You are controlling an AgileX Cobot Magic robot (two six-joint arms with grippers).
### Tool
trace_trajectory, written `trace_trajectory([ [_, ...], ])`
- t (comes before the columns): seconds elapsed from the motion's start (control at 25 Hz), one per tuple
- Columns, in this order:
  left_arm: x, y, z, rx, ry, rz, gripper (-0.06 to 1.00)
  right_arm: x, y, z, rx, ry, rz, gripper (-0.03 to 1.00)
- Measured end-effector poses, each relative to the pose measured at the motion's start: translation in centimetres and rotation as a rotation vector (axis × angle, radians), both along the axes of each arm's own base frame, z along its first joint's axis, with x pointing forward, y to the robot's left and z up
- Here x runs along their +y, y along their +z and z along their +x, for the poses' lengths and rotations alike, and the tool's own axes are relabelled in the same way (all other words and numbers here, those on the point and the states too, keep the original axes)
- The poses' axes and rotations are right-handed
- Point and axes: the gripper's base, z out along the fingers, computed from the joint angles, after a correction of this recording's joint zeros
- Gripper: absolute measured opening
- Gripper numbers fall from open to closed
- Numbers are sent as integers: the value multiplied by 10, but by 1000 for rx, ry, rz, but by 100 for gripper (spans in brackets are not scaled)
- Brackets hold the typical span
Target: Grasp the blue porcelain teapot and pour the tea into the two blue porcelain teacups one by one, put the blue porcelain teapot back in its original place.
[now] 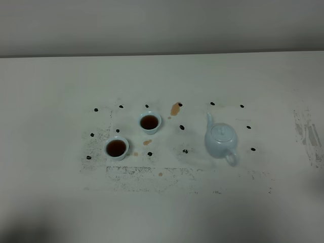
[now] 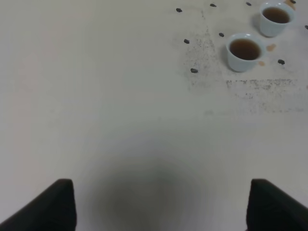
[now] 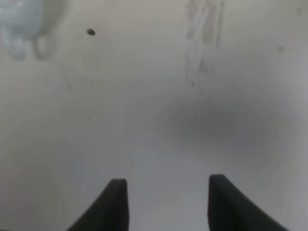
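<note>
The pale blue teapot (image 1: pixel 220 140) stands upright on the table at right of centre, lid on, spout pointing away, handle toward the front. Part of it shows blurred in the right wrist view (image 3: pixel 21 21). Two small blue teacups hold dark tea: one (image 1: pixel 150 122) further back, one (image 1: pixel 116 148) nearer and to the left. Both show in the left wrist view, the near one (image 2: pixel 244 51) and the far one (image 2: pixel 275 18). My left gripper (image 2: pixel 161 204) is open and empty over bare table. My right gripper (image 3: pixel 166 204) is open and empty, away from the teapot. Neither arm shows in the high view.
Brown tea stains (image 1: pixel 175 109) lie on the white table (image 1: pixel 162 212) near the cups. Small dark marks (image 1: pixel 181 127) dot the table around the cups and teapot. Scuffed grey patches (image 1: pixel 309 134) lie at the right edge.
</note>
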Motion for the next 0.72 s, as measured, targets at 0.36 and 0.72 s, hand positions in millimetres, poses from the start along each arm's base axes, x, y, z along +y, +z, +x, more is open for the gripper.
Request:
trace_trajectory([
  [0.36,0,0,0,1,0,0,73,-13,-1,-69,-105,-65,-10,41],
  [0.72,0,0,0,1,0,0,73,-17,-13,-112,-254,-75,10,41],
])
